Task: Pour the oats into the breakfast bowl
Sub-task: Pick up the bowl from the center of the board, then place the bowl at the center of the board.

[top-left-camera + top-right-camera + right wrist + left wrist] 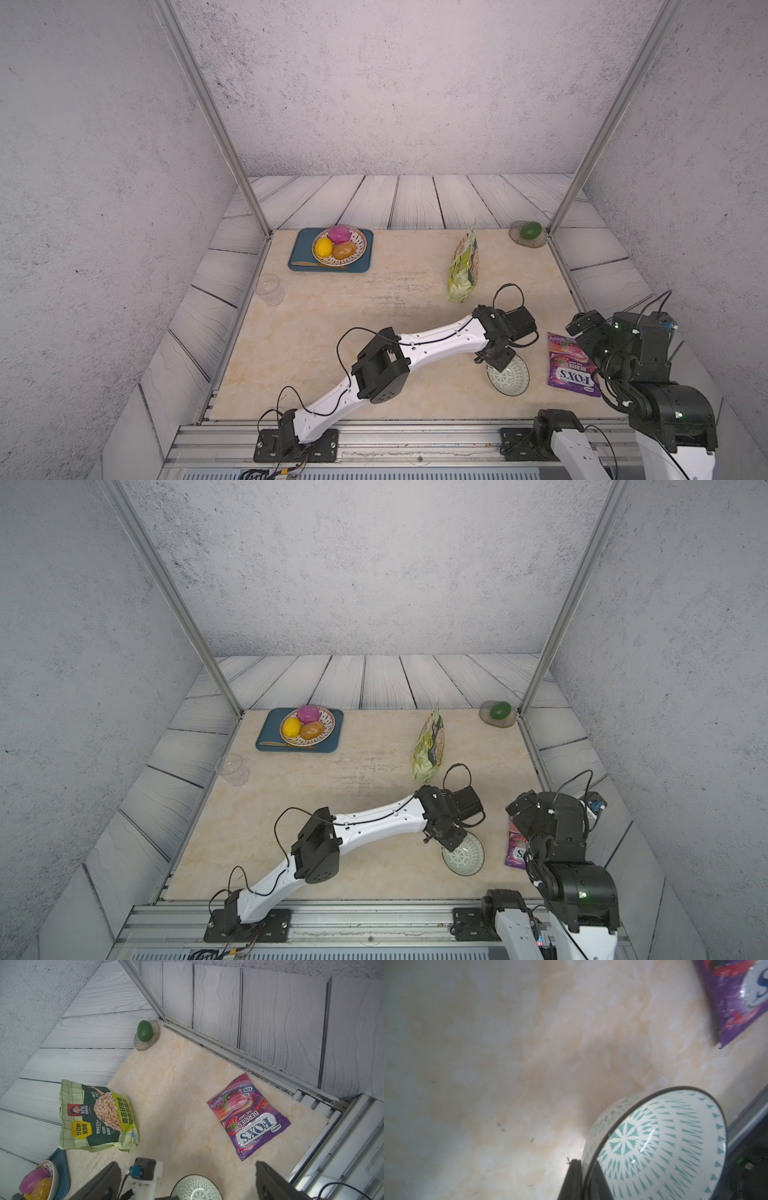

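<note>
Two things count here, and they sit well apart. The oats bag (463, 266) stands upright toward the far right of the table (332, 332). The bowl (513, 378) sits at the near right, empty, with no oats in it. Whether the top of the oats bag is open cannot be told.

The left gripper (586, 1178) reaches across from the left and is pinched tight on the far-left part of the bowl's rim, one finger inside and one outside. The right gripper (188, 1164) hangs above the near right corner, spread as wide as it goes and holding nothing.

A purple candy bag (573, 365) lies flat just right of the bowl. A tray (303, 257) with a fruit dish sits far left, a clear cup (269, 289) is at the left edge, and an avocado (531, 231) is in the far right corner.

The likely trouble is the hold on the bowl. A narrow pinch on a glazed rim could slip or tip the bowl if it is dragged or lifted. The oats bag looks soft, so a grab low on its body could fold it and spill flakes onto the table. Both arms crowd the near right side, so a reach for the oats bag could knock the left arm or push the candy bag.
</note>
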